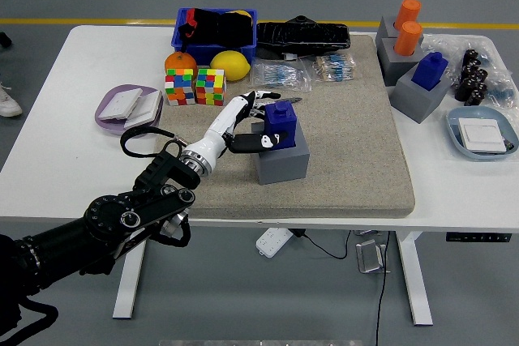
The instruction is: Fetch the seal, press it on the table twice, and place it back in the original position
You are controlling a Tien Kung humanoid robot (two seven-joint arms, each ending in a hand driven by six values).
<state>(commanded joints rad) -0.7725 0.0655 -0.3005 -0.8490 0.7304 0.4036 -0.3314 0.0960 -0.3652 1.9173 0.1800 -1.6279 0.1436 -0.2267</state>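
Note:
A blue seal (284,122) stands upright in a grey block holder (281,156) on the beige mat. My left hand (265,119) reaches in from the lower left and wraps the seal's left side. The thumb (261,143) lies against its front and the white fingers (274,97) curl behind its top. The seal still sits in the holder. My right arm does not show.
Two puzzle cubes (195,87), an orange (179,61) and a lemon (229,64) lie just behind the hand. At the right are more grey holders with orange seals (408,26) and a blue seal (430,70). A lilac tray (128,107) sits at the left.

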